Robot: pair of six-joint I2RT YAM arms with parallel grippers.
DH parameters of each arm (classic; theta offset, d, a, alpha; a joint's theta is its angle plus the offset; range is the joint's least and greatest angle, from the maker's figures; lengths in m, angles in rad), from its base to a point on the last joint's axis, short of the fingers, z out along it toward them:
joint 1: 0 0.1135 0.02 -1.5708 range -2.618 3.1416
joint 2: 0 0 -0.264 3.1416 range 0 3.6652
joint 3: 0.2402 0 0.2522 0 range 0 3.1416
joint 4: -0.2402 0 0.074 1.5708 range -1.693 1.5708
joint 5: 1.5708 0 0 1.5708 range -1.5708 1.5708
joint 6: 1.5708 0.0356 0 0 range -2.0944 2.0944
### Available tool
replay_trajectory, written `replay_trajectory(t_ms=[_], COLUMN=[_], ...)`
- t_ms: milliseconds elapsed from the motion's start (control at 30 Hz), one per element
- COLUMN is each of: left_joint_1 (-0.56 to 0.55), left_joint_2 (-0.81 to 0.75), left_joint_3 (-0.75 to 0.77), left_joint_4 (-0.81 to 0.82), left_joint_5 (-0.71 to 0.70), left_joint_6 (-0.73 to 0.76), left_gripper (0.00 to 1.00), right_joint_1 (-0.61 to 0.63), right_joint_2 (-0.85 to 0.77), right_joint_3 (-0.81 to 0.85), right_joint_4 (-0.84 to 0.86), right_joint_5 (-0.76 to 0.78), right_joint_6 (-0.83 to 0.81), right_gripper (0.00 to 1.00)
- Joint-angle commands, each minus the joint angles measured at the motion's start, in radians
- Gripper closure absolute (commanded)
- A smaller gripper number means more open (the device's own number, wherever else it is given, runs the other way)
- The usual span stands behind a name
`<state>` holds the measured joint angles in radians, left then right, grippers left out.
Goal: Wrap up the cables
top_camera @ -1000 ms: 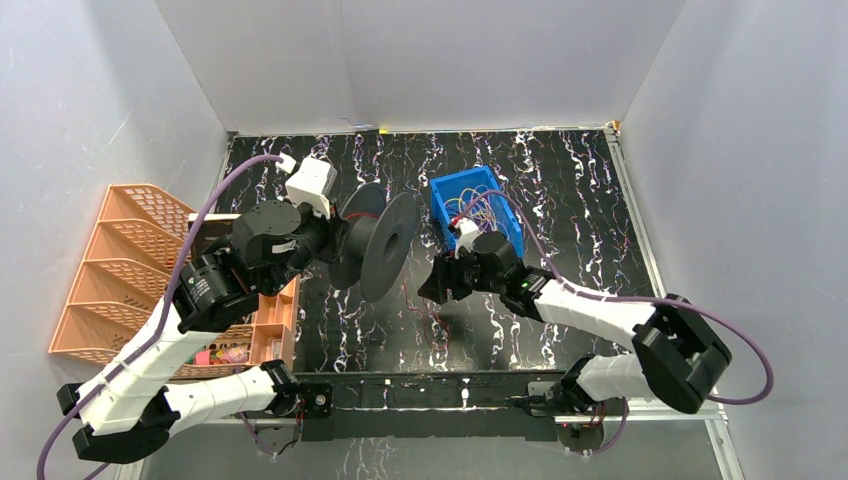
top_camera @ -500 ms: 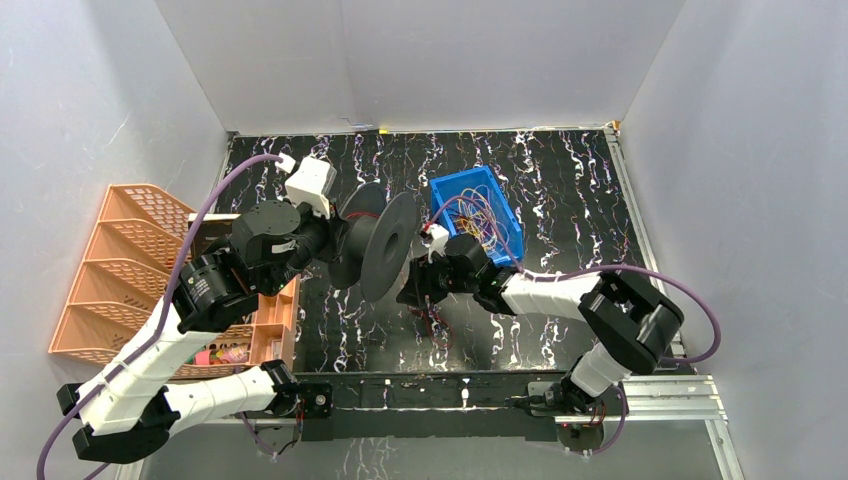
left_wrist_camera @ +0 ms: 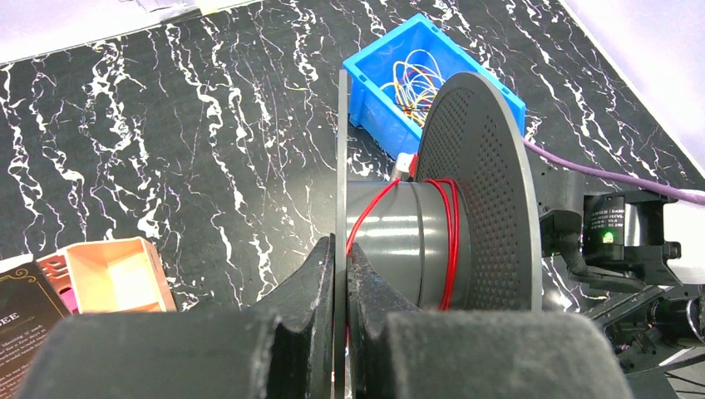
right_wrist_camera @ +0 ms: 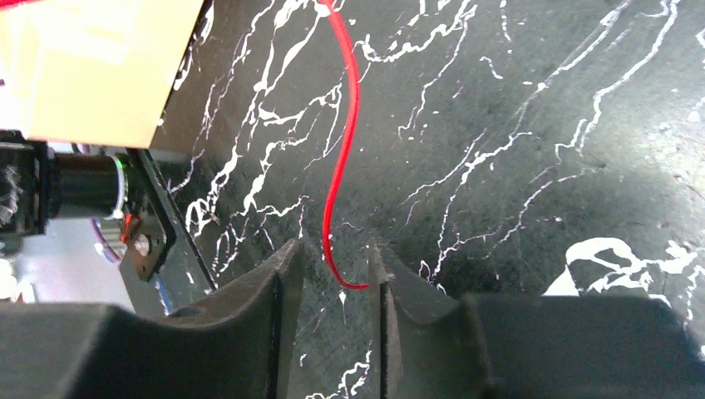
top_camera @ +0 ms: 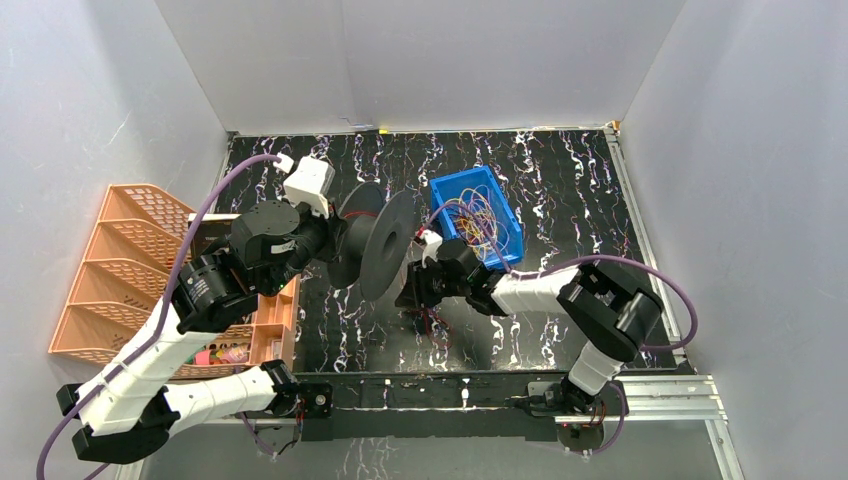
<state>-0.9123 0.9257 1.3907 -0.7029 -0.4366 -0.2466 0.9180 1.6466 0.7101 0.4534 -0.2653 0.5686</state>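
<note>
A dark grey spool (top_camera: 385, 245) is held on its side above the table. My left gripper (left_wrist_camera: 341, 249) is shut on its thin near flange (left_wrist_camera: 341, 150). A red cable (left_wrist_camera: 450, 224) is wound a few turns round the hub. Its loose red strand (right_wrist_camera: 343, 150) runs over the table and curves between my right gripper's fingers, touching the right finger (right_wrist_camera: 391, 291). My right gripper (right_wrist_camera: 332, 258) is open, low beside the spool's outer flange (top_camera: 410, 292). The other thin cables (top_camera: 478, 212) lie tangled in the blue bin (top_camera: 440, 212).
An orange file rack (top_camera: 110, 270) stands at the left edge, with a compartment tray (top_camera: 272, 318) next to it, which also shows in the left wrist view (left_wrist_camera: 112, 270). White walls close in the black marbled table (top_camera: 570, 190). The arm bases sit on the front rail (top_camera: 430, 395).
My right arm has swung left, bringing its gripper from beside the blue bin to just under the spool's outer flange. The left arm and spool have stayed in place.
</note>
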Motion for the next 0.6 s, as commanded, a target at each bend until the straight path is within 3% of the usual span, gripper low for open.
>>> replay_trajectory(t_ms=[0,100,133,567], left_joint_1=[0.001,0.001,0.001,0.001], left_joint_2=[-0.028,-0.03,-0.03,0.047], left_joint_3=[0.047,0.043,0.042,-0.064], left_joint_4=[0.084,0.084,0.084,0.219], left_joint_5=[-0.043,-0.075,-0.087,-0.395], left_joint_6=[-0.011,-0.023,-0.03,-0.055], left_gripper=[1.0,1.0,1.0,1.0], right_joint_1=[0.02,0.026,0.029,0.255], right_joint_2=[0.019,0.006,-0.007,-0.285], right_joint_3=[0.016,0.002,-0.006,-0.073], right_joint_4=[0.078,0.067,0.059,-0.134], right_joint_5=[-0.016,-0.016,-0.011,0.258], right_joint_6=[0.013,0.013,0.014,0.028], right_gripper=[0.68,0.95,1.0,1.0])
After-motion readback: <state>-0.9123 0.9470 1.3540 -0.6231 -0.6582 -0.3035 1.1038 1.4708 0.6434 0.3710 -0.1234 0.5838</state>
